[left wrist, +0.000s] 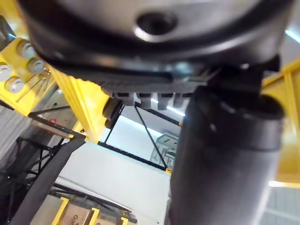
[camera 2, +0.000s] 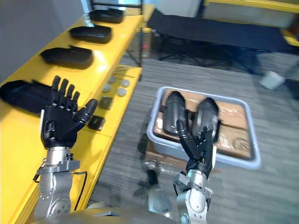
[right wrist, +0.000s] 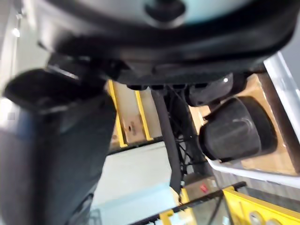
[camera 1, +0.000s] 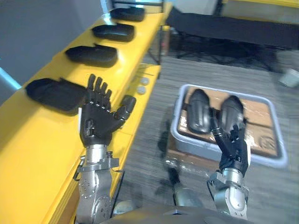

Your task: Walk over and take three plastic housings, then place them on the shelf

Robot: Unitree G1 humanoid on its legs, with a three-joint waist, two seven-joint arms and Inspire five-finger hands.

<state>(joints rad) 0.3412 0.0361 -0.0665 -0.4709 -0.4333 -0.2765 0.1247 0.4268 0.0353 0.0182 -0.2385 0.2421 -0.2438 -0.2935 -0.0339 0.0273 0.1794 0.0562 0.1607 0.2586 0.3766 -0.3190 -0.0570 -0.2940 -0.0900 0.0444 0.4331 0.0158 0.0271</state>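
Note:
Several black plastic housings lie in a row along the yellow shelf (camera 1: 32, 154) on the left; the nearest one (camera 1: 51, 93) is just beyond my left hand (camera 1: 96, 123). That hand is raised over the shelf's front edge, open and holding nothing. Two more housings (camera 1: 200, 111) (camera 1: 232, 111) lie side by side in a grey tray (camera 1: 275, 158) on the floor to the right. My right hand (camera 1: 233, 151) hovers at the tray's near rim, open and empty. In the right wrist view a housing (right wrist: 236, 133) lies in the tray past the hand.
Small round parts (camera 1: 141, 85) and small dark blocks (camera 2: 96, 122) lie on the shelf's lower ledge. The tray is lined with cardboard and rests on a wrapped box. A black cot (camera 1: 224, 28) stands at the back. A pale object (camera 1: 289, 77) sits far right.

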